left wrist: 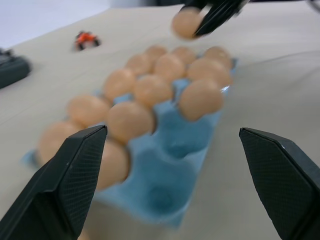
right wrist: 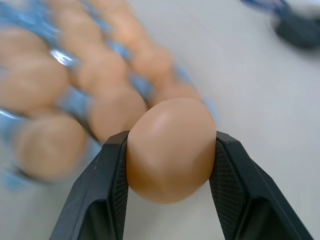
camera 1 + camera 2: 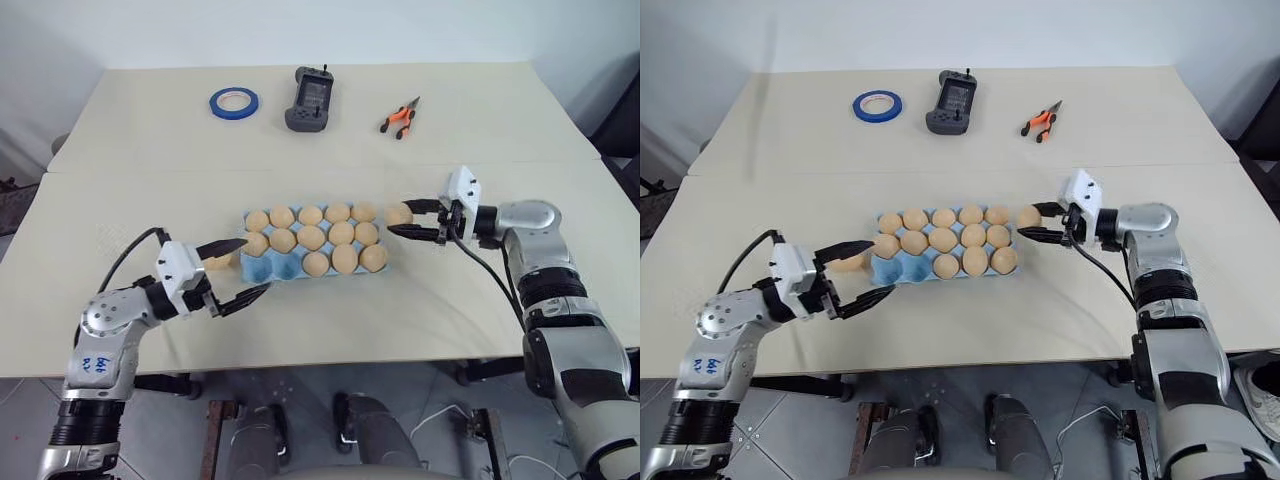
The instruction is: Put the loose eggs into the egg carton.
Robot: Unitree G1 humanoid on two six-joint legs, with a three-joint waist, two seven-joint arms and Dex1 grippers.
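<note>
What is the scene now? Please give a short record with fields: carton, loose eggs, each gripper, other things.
carton: blue egg carton at table centre, mostly filled, two empty cups at its front left
held egg: egg between the right gripper fingers, by the carton's right end
loose egg: one on the table left of the carton
left gripper: open, by the carton's left end
other: tape ring, controller, pliers at far side

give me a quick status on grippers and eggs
Right gripper shut on an egg, beside the carton. Left gripper open, one loose egg by it. Two front-left cups free. Nothing in the way.
</note>
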